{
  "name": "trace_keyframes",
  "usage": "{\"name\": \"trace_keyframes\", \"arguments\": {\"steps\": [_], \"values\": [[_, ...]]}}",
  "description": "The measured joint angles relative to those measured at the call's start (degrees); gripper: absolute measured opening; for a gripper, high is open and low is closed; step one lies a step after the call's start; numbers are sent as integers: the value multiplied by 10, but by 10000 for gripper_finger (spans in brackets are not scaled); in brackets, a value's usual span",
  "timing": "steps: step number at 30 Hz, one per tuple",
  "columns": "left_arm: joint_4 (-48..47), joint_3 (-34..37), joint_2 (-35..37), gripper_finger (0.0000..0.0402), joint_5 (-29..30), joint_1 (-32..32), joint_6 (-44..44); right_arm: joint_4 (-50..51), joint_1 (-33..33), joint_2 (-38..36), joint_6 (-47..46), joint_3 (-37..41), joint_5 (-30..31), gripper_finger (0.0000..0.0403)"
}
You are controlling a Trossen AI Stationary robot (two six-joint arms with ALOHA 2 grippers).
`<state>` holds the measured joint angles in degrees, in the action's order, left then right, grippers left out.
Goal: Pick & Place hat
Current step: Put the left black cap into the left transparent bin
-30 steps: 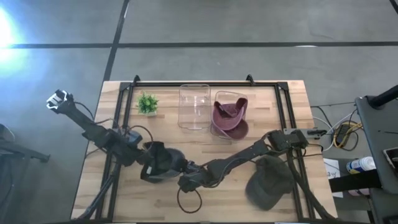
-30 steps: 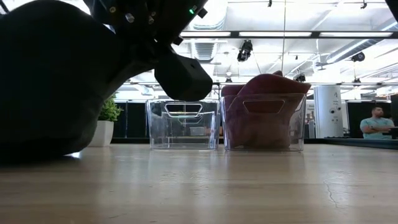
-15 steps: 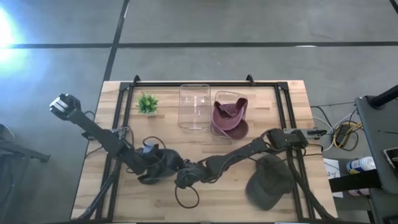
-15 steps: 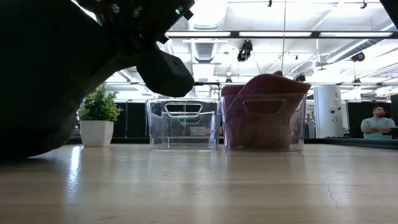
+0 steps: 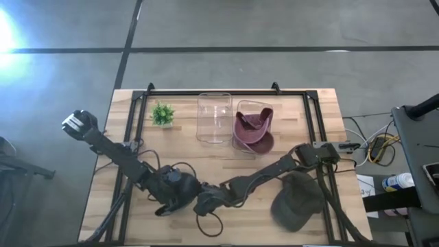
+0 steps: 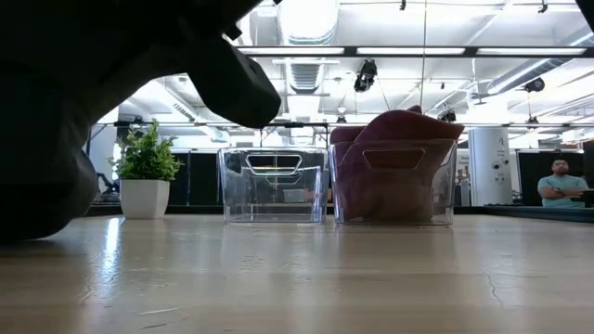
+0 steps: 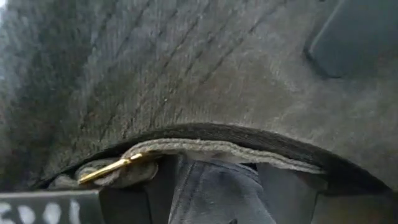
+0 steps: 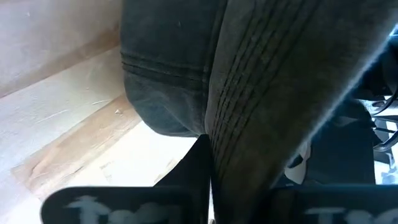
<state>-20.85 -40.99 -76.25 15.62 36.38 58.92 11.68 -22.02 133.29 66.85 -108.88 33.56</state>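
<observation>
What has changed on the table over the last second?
The dark hat, with both grippers at it, slid toward the table's near edge; the left gripper and right gripper moved with it. In the low view the dark mass pulled aside, uncovering the plant. The right jaws are shut on the hat. The clear bin, the maroon hat in its bin and the olive cap did not move.
</observation>
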Motion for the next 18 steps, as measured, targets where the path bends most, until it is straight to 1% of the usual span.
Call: {"name": "trace_keyframes", "arguments": {"steps": [4, 10, 14, 18], "values": [[-14, 3, 6, 211, 0, 1, -5, -1, -2, 0, 7, 0, 0, 13], [-52, -3, 40, 211, -1, 1, -21, -5, -1, 0, 6, 0, -2, 13], [-111, -14, 68, 211, -1, 1, -2, -20, 4, 0, 29, 0, -4, 13], [-203, -34, 78, 211, -2, 1, 20, -61, 16, 0, 45, 1, -6, 13]]}}
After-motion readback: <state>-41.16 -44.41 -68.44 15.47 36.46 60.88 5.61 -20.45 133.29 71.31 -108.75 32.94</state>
